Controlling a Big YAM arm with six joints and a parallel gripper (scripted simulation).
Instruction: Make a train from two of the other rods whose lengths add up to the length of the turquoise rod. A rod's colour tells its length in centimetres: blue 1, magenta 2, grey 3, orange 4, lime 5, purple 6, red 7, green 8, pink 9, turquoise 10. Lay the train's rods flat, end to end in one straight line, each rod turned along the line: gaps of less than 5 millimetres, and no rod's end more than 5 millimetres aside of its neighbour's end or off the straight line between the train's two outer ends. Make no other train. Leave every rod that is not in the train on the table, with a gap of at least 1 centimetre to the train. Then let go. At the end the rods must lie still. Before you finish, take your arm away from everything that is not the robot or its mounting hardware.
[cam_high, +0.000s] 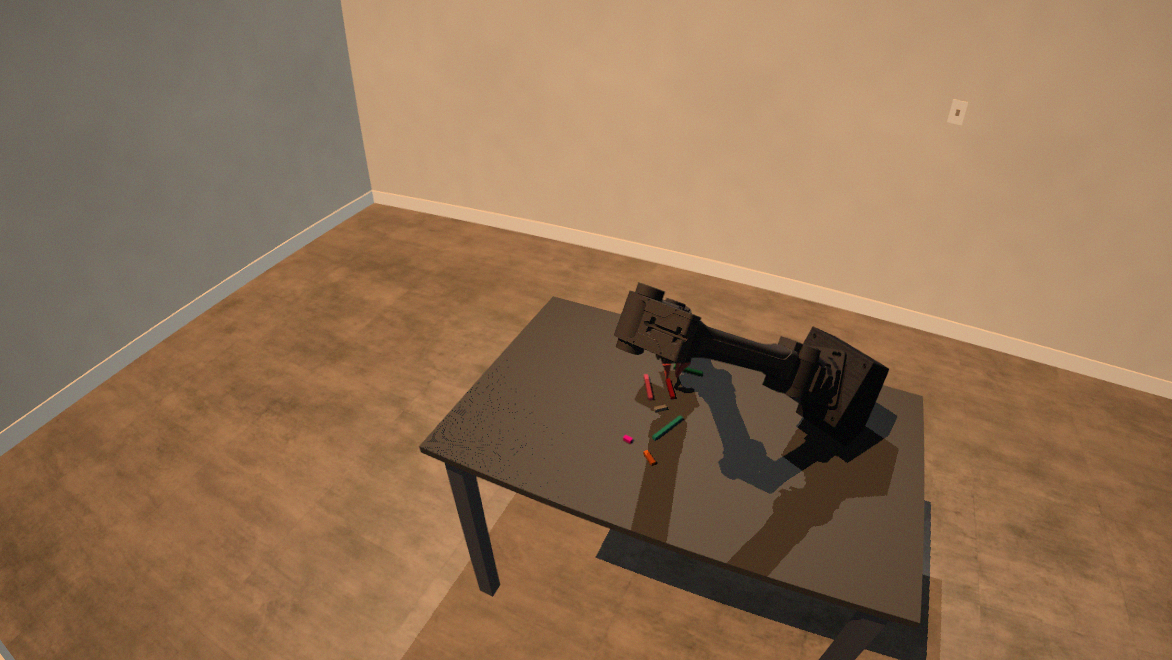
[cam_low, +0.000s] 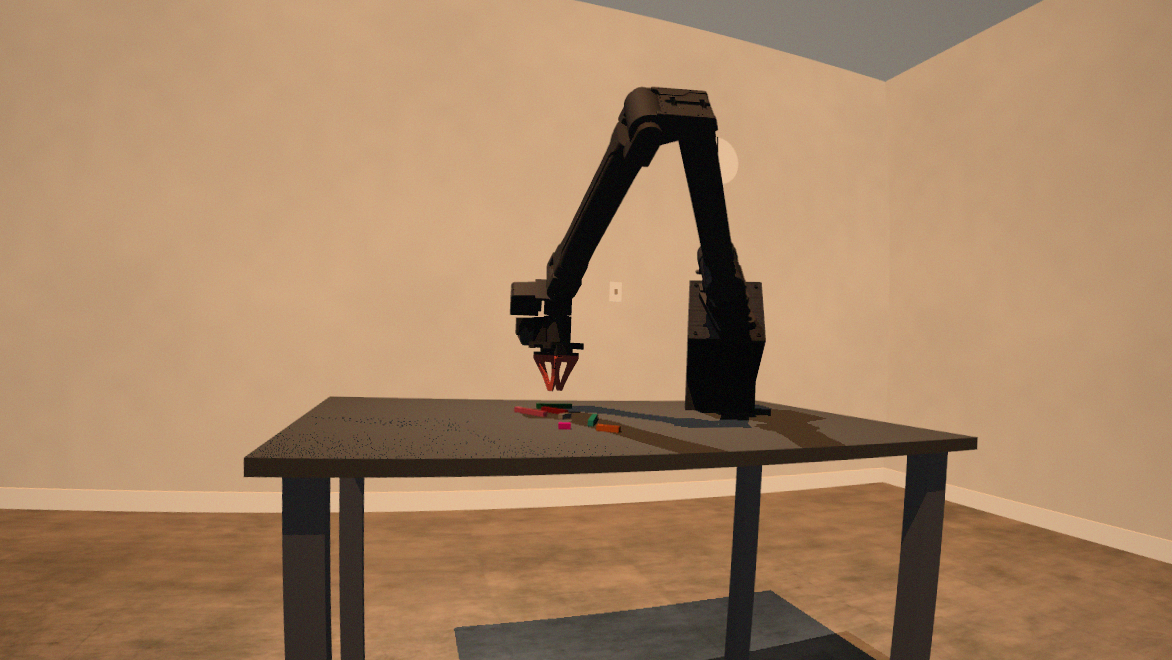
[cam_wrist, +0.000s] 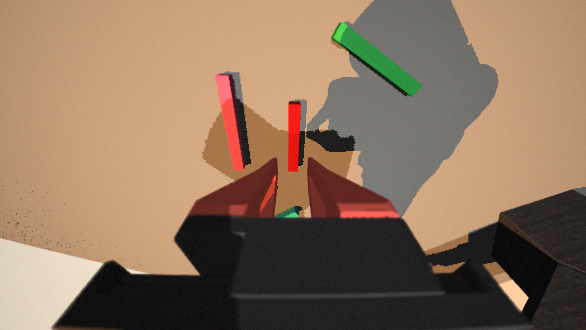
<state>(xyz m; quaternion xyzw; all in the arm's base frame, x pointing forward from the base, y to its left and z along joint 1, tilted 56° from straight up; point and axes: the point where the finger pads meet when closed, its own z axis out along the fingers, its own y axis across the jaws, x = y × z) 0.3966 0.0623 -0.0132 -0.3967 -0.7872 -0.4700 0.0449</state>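
My gripper (cam_low: 556, 389) (cam_wrist: 292, 164) points down above the table, fingers partly open with nothing between them. The red rod (cam_high: 670, 390) (cam_wrist: 294, 140) lies below, lined up with the finger gap in the wrist view. The pink rod (cam_high: 648, 387) (cam_low: 528, 411) (cam_wrist: 232, 130) lies beside it, slightly slanted. The green rod (cam_high: 693, 372) (cam_wrist: 377, 60) lies at an angle on the red rod's other side. The grey rod (cam_high: 660, 408) (cam_low: 563, 416) is near the red and pink rods. The turquoise rod (cam_high: 667, 427) (cam_low: 592, 419) is mostly hidden in the wrist view.
The magenta rod (cam_high: 628, 439) (cam_low: 564, 426) and the orange rod (cam_high: 649, 457) (cam_low: 607, 427) lie on the table (cam_high: 574, 483) (cam_low: 369, 446) beyond the turquoise rod. The arm's base (cam_high: 844, 385) (cam_low: 721, 360) stands at the right. Arm shadows cross the rods.
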